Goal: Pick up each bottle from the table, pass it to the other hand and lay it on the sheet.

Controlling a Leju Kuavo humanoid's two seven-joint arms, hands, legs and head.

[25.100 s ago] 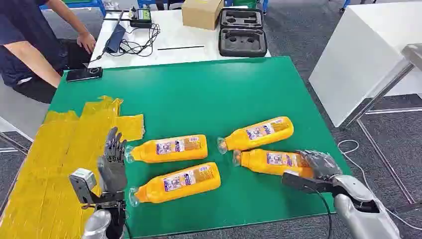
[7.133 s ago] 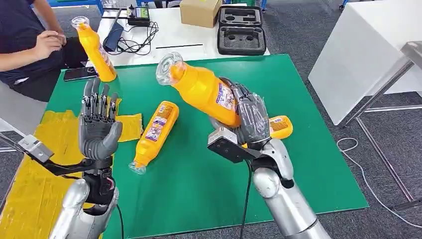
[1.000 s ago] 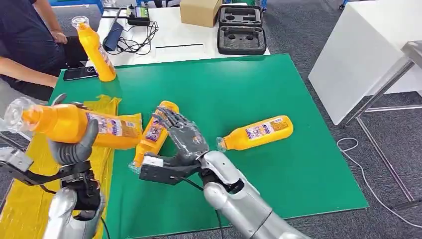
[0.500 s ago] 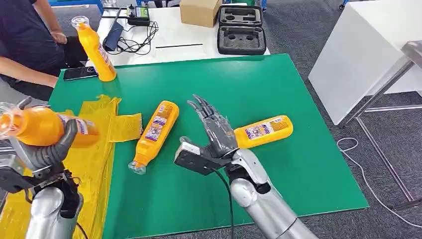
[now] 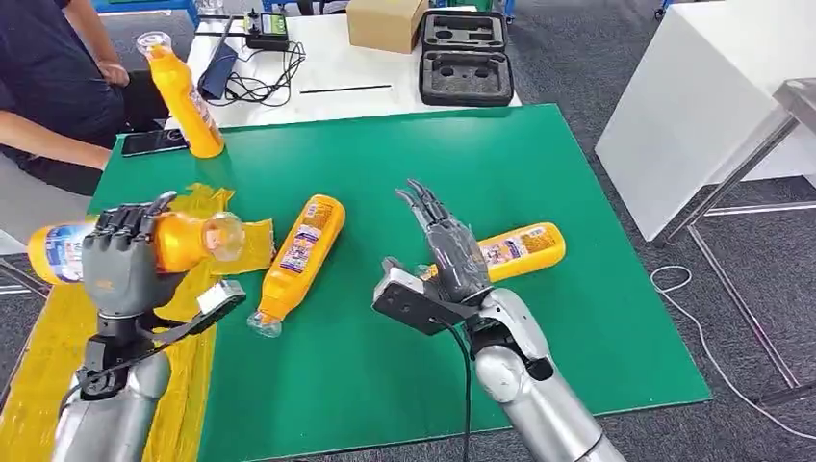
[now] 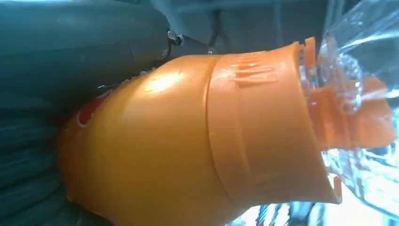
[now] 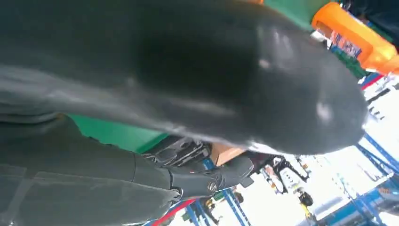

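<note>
My left hand [image 5: 120,262] grips an orange bottle [image 5: 183,241] held level above the yellow sheet [image 5: 58,346], its clear cap pointing toward the table's middle. The left wrist view shows that bottle's neck [image 6: 197,136] close up against my hand. My right hand [image 5: 447,245] is raised over the green table [image 5: 385,173], fingers spread, holding nothing. Just behind it lies another orange bottle [image 5: 520,247]. A third bottle [image 5: 298,255] lies on the green surface near the sheet. A fourth bottle [image 5: 183,96] stands upright at the far left corner.
A person [image 5: 48,77] sits at the far left. A phone [image 5: 154,142] lies at the green table's far left edge. The white table beyond [image 5: 327,72] carries cables, a cardboard box [image 5: 388,23] and a black foam case [image 5: 467,63]. A white block [image 5: 693,106] stands to the right.
My left hand has turned the bottle around, so the cap now points right instead of left. My right hand has drawn back to the right, over the lying bottle.
</note>
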